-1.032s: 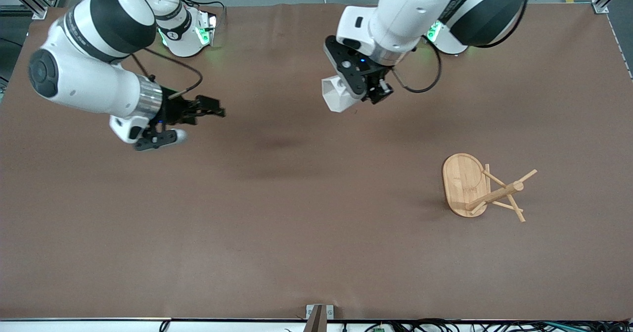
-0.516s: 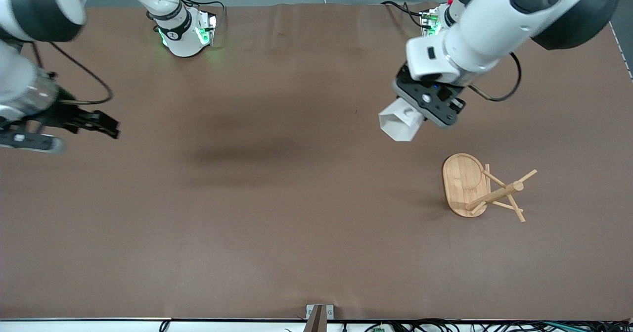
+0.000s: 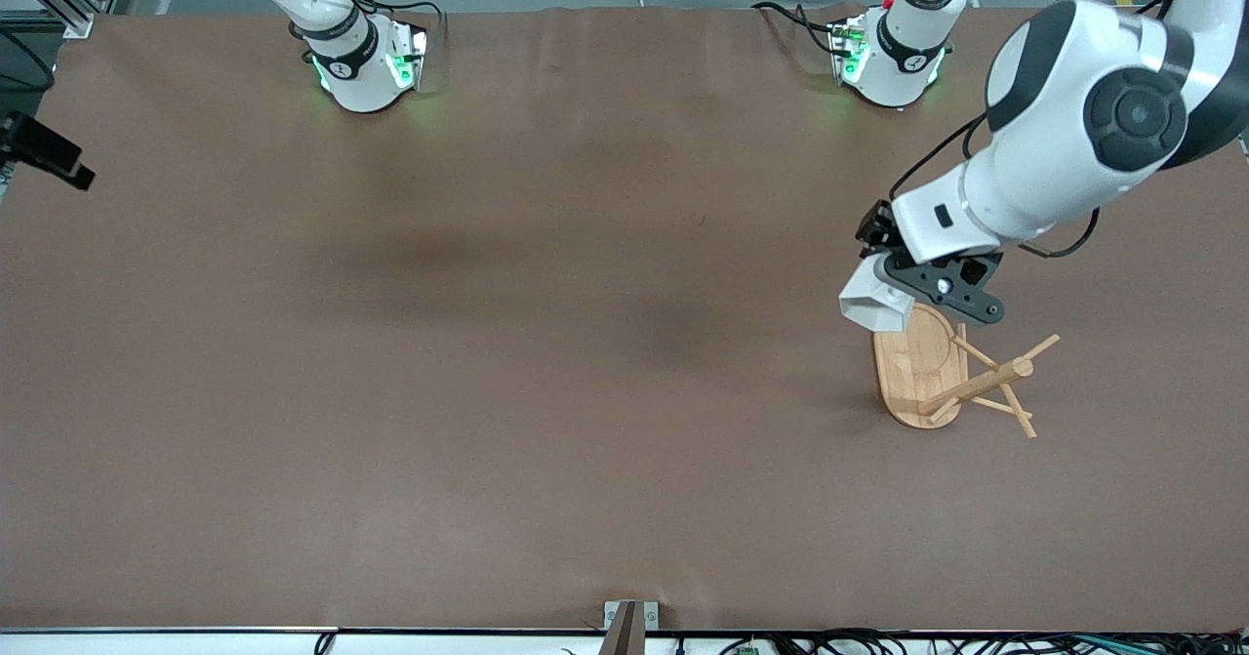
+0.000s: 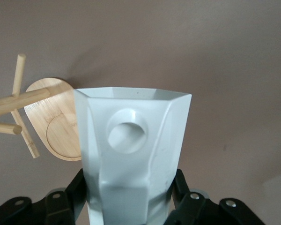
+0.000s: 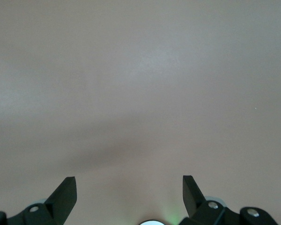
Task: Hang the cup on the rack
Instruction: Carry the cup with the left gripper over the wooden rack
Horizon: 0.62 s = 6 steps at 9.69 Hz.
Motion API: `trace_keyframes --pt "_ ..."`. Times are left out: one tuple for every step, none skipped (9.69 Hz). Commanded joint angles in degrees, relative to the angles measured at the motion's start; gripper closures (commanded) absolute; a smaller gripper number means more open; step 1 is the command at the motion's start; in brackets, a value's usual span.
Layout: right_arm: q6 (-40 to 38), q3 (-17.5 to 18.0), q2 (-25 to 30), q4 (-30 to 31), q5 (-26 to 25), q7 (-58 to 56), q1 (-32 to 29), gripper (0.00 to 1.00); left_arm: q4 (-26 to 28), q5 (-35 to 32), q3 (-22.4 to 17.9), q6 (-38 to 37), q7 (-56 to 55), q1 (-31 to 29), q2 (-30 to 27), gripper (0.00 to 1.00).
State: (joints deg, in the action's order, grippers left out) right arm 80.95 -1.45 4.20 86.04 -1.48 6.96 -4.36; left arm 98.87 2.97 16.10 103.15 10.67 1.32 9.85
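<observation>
Faceted white cup [image 3: 875, 306]: clamped in left gripper [image 3: 927, 284] over bamboo mug rack [image 3: 951, 374]; align handle hole with a peg. Right gripper [image 5: 129, 190]: spread wide, empty, waiting.

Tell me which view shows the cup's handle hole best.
The left wrist view: the cup fills it, its round handle hole facing the camera. The front view shows only the cup's white body over the rack. The right wrist view shows bare table.

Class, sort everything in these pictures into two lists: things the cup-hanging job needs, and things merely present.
Needed for the job:
small white faceted cup, held in the left hand
light bamboo peg rack

Merely present:
brown table cover
right hand, open, waiting at the right arm's end of the table
</observation>
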Motion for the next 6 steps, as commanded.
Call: trace_keyframes --pt "-0.71 -0.48 -0.94 -3.41 0.87 -0.46 -0.47 0.0 7.55 0.99 -3.53 6.17 4.61 1.41 -1.24 1.0" --pt "-0.53 -0.48 -1.55 -3.42 0.87 -0.63 -0.74 0.0 7.73 0.99 -4.66 6.71 4.79 1.5 -0.45 1.0" --pt "-0.53 -0.4 -1.56 -3.51 0.69 -0.64 -0.04 0.0 7.65 1.07 -5.46 7.15 5.06 1.76 0.51 1.0" --pt "-0.88 0.04 -1.56 -4.12 0.08 -0.55 0.49 0.0 7.65 1.07 -5.55 8.46 5.5 1.76 1.31 1.0" --pt "-0.97 0.04 -1.56 -4.56 0.25 -0.55 0.58 0.0 7.47 2.47 -5.81 8.65 5.85 1.76 2.27 1.0" --pt "-0.88 0.04 -1.56 -4.56 0.25 -0.55 0.58 0.0 7.47 5.09 -6.34 8.65 6.29 1.76 2.98 1.0"
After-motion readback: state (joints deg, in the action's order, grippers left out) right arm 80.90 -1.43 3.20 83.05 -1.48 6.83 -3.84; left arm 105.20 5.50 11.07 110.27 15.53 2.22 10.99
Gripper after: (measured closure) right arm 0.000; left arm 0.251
